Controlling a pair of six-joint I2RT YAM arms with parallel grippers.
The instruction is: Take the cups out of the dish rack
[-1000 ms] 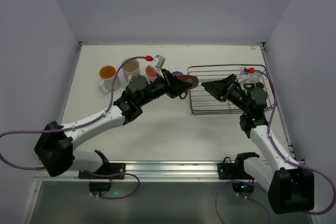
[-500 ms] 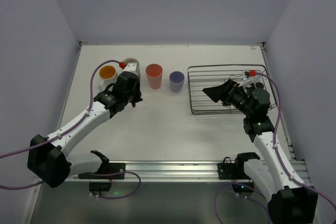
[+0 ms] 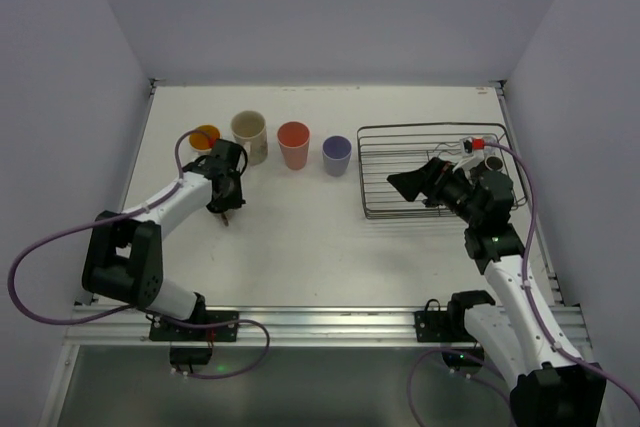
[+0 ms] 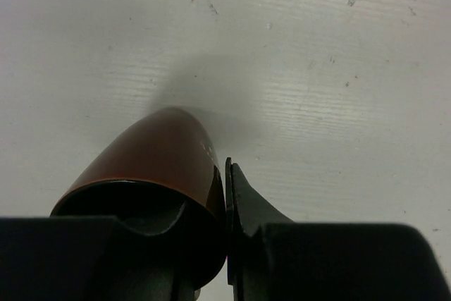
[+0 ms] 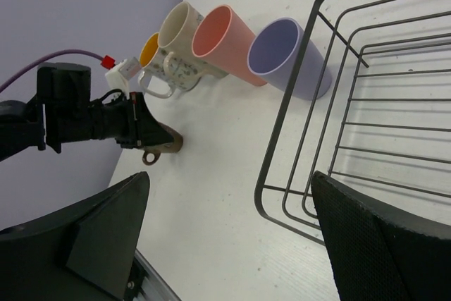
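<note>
My left gripper [image 4: 227,244] is shut on the rim of the small brown cup [image 4: 151,163], one finger inside and one outside. It holds the cup low over the table at the left [image 3: 226,207], in front of the orange-inside cup [image 3: 205,136]. The right wrist view shows the brown cup [image 5: 163,146] at the table surface. The cream mug [image 3: 250,134], salmon-red cup [image 3: 293,143] and lavender cup [image 3: 337,154] stand in a row on the table. My right gripper [image 5: 232,230] is open and empty over the left end of the dish rack [image 3: 400,213].
A small round rim [image 3: 493,161] shows at the rack's right end beside my right wrist; I cannot tell whether it is the clear glass. The lavender cup [image 5: 285,58] stands close to the rack's left wall [image 5: 296,114]. Walls enclose the table on three sides.
My left arm has swung left from beside the rack with the brown cup and come down low at the table's left. My right arm has barely moved.
</note>
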